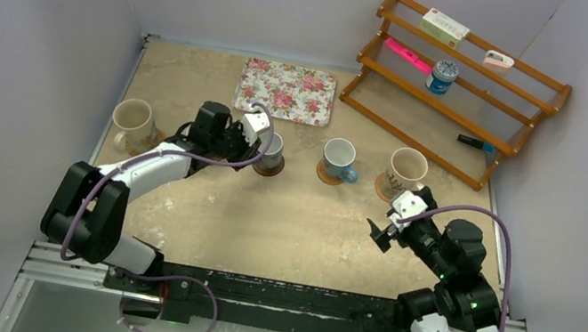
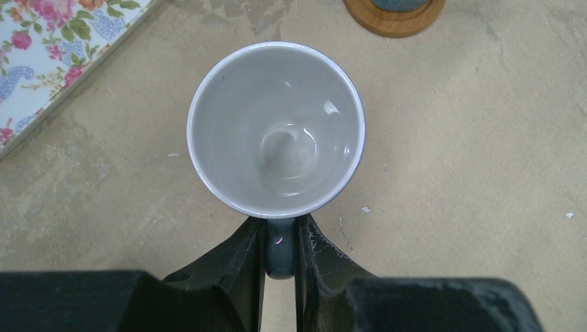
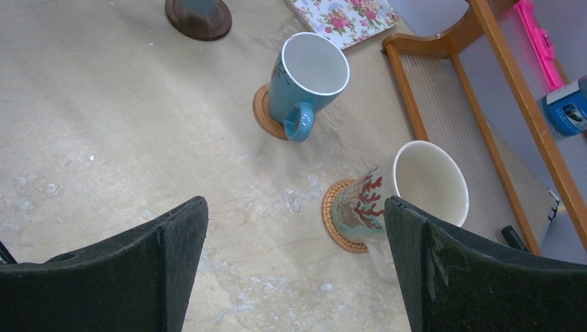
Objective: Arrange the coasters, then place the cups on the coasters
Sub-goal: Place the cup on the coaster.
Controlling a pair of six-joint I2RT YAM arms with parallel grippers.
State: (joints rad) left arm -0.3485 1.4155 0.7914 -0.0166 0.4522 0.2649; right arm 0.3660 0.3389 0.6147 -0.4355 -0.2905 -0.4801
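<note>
My left gripper (image 2: 280,225) is shut on the handle (image 2: 280,247) of a small grey-blue cup (image 2: 277,128), seen from above with its white inside empty. From the top view this cup (image 1: 272,153) is over a dark brown coaster (image 1: 269,170); whether it rests on it I cannot tell. A light blue cup (image 3: 308,79) stands on a tan coaster (image 3: 262,114). A cream cup with a red print (image 3: 415,183) stands on a woven coaster (image 3: 333,216). Another cream cup (image 1: 132,120) stands at the far left on a coaster (image 1: 152,140). My right gripper (image 3: 294,207) is open over bare table, near the printed cup.
A floral tray (image 1: 287,91) lies at the back centre. A wooden rack (image 1: 467,78) stands at the back right, holding a blue-and-white tin (image 1: 443,75), a box and a pink item. Grey walls close in the left, back and right sides.
</note>
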